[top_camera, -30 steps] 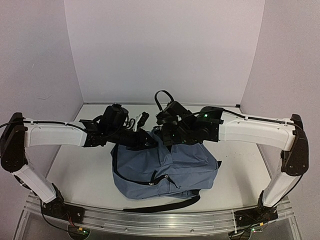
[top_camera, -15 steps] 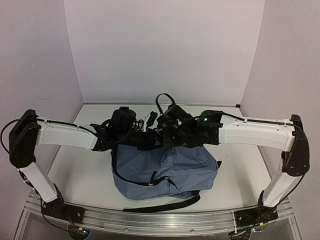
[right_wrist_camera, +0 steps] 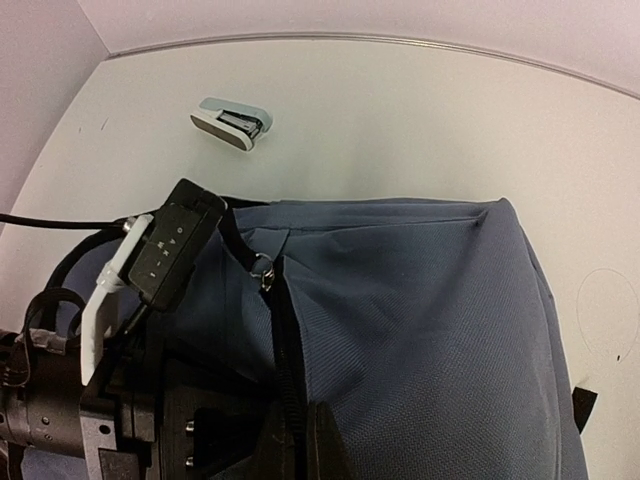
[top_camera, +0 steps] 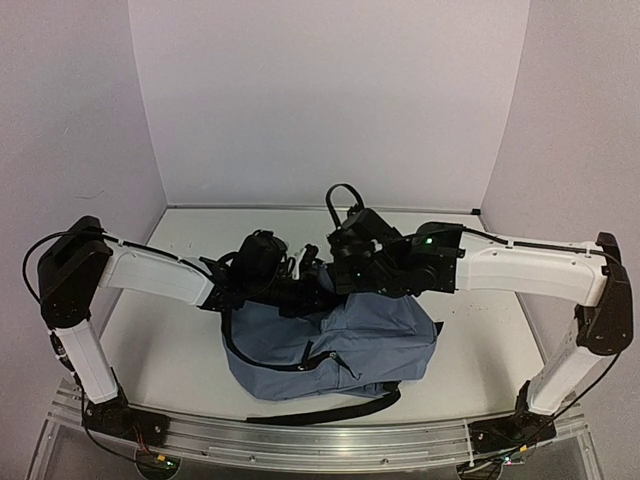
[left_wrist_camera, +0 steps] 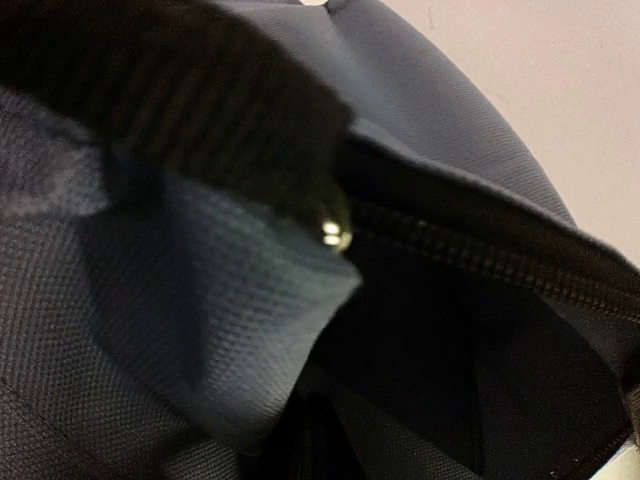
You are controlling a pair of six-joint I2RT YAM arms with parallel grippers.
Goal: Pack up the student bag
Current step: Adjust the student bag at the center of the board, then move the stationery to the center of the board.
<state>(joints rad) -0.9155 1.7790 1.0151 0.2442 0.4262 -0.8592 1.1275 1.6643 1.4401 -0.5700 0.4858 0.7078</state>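
Note:
The slate-blue student bag [top_camera: 340,340] lies in the middle of the table, its top opening facing away from the arms. My right gripper [top_camera: 340,272] is shut on the bag's black zipper edge [right_wrist_camera: 290,380] and holds the opening up, with its fingertips [right_wrist_camera: 325,440] at the bottom of the right wrist view. My left gripper [top_camera: 305,290] reaches into the opening. The left wrist view shows blue fabric [left_wrist_camera: 200,300], dark lining, zipper teeth and a metal zipper pull [left_wrist_camera: 335,235]. The left fingers are lost in the dark, so I cannot tell whether they are open or shut.
A small white and grey stapler [right_wrist_camera: 232,123] lies on the white table [right_wrist_camera: 400,110] beyond the bag. A black cable loop [top_camera: 340,195] sticks up behind the right wrist. A black strap [top_camera: 330,410] trails toward the near edge. Walls enclose three sides.
My left arm has moved right and pushed its gripper into the bag's opening. My right gripper has shifted slightly right, still holding the zipper edge.

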